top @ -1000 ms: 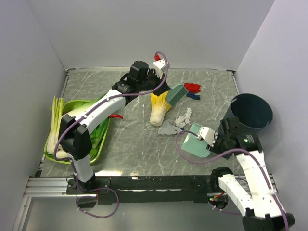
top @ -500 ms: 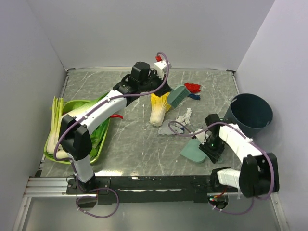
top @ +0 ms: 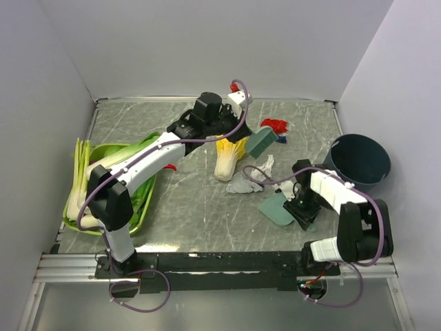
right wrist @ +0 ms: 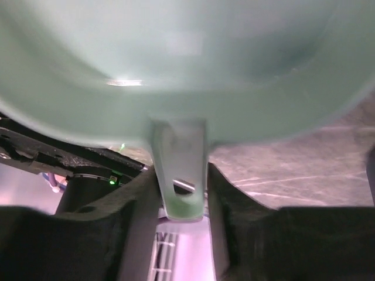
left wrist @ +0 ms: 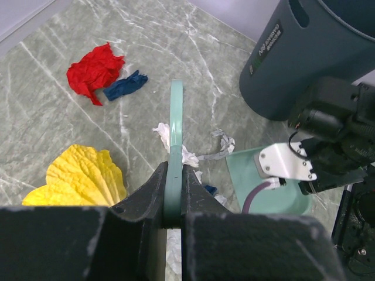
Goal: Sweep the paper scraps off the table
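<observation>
- On the desk (top: 186, 200), white paper scraps (top: 260, 169) lie just beside the dustpan (top: 274, 209).
- Left jaws clamp the brush (top: 262, 141); right jaws grip the dustpan handle.

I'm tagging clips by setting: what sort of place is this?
Likely a robot test cell: plain white walls box in a marble-pattern table, two arms are bolted at its near edge, and a napa cabbage and paper scraps look staged.
</observation>
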You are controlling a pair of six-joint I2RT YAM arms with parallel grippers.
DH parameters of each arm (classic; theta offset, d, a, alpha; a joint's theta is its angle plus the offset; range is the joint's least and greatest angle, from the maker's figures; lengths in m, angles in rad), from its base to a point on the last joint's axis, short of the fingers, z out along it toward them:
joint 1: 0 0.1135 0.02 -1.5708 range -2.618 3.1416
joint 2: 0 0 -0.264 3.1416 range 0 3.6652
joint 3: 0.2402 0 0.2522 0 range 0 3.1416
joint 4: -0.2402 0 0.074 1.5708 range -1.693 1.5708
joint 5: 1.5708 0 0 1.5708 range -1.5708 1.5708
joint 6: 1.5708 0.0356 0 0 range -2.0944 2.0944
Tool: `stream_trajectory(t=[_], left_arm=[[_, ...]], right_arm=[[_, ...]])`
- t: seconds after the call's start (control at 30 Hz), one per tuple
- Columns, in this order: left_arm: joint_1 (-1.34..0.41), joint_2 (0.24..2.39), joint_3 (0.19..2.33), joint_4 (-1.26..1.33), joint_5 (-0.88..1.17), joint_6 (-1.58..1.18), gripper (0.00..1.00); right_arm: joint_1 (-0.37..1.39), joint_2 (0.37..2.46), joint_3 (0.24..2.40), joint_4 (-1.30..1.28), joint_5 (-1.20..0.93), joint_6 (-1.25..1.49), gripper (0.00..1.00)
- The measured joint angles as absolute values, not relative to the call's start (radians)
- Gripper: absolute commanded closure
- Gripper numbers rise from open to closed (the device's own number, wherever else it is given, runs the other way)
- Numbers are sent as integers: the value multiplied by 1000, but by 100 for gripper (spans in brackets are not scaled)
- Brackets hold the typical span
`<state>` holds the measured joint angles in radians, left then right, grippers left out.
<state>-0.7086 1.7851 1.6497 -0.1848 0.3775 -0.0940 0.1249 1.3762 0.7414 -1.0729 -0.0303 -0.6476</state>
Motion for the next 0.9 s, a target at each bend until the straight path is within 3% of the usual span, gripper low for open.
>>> stream_trajectory(t=[0.1, 0.2, 0.37, 0.5, 0.73, 0.83, 0.9], left_arm=[[-717, 1785, 1650, -185, 369, -93, 99], [-720, 1785, 1649, -185, 367, -93, 99], [-719, 1785, 1649, -185, 360, -92, 99], [-720, 1785, 1649, -186, 360, -91, 99], [-720, 1785, 1643, -191, 357, -91, 99], [-719, 1785, 1643, -192, 357, -91, 99], [-720, 1785, 1644, -189, 360, -97, 99]], right_arm=[[61, 1303, 739, -1073, -70, -675, 30], [-63, 1141, 708, -1037, -147, -755, 20], [-179, 831, 574, -970, -262, -931, 15], [-181, 739, 510, -958, -310, -1021, 20], [-184, 943, 516, -927, -302, -1048, 29], [-194, 999, 520, -925, -289, -1061, 35], [-205, 1003, 520, -922, -278, -1077, 47]])
